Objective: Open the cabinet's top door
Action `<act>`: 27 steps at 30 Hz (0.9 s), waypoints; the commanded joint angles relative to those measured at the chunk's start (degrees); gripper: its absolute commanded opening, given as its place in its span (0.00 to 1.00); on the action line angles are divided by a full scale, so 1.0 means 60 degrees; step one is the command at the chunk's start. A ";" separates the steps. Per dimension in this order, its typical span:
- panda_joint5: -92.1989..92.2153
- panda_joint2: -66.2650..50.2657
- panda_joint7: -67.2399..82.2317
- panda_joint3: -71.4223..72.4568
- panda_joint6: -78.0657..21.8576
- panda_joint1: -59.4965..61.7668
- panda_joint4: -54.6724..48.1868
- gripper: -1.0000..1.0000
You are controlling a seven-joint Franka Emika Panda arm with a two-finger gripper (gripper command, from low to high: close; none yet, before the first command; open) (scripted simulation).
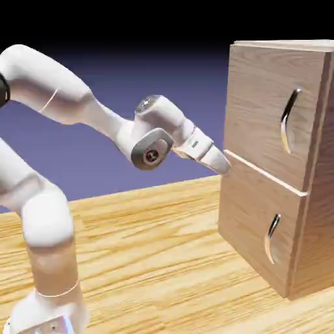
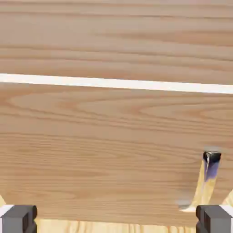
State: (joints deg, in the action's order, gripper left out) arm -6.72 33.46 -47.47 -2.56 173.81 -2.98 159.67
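Wood grain dominates the right side of the exterior view, where the cabinet stands tall on the table, a light-brown box with two doors stacked on its front. Both doors sit flush and shut. The top door is the larger panel, and its curved chrome handle runs down the side farther from the arm. A pale seam divides it from the shorter lower door, which carries a similar handle.

From the lower left the white arm rises, folds back at the elbow and stretches across toward the cabinet. Its hand points roughly level at the cabinet's front, slightly downward. The gripper hangs just beside the near edge of the front, about level with the seam; I cannot tell whether it touches the wood. It is well apart from the top door's handle.

Looking along the hand, wood fills nearly everything, crossed by the pale seam. One chrome handle shows low on the right, standing off its panel. The two grey fingertips sit at the bottom corners, far apart, so the jaws are spread wide and released, with nothing between them but the door face beyond.
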 commanded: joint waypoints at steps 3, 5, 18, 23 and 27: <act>-0.1247 0.0148 -0.0929 -0.0475 -0.0038 -0.0426 -0.0247 0.50; -0.2077 0.0247 -0.1549 -0.0791 -0.0062 -0.0709 -0.0411 0.50; -0.7477 0.0889 -0.5575 -0.2847 -0.0225 -0.2553 -0.1479 0.50; -0.9554 0.1136 -0.7123 -0.3638 -0.0287 -0.3262 -0.1890 0.50; -1.1216 0.1334 -0.8362 -0.4270 -0.0337 -0.3829 -0.2219 0.50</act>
State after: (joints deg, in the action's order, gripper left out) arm -74.01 41.46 -97.64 -28.18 171.78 -25.95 146.36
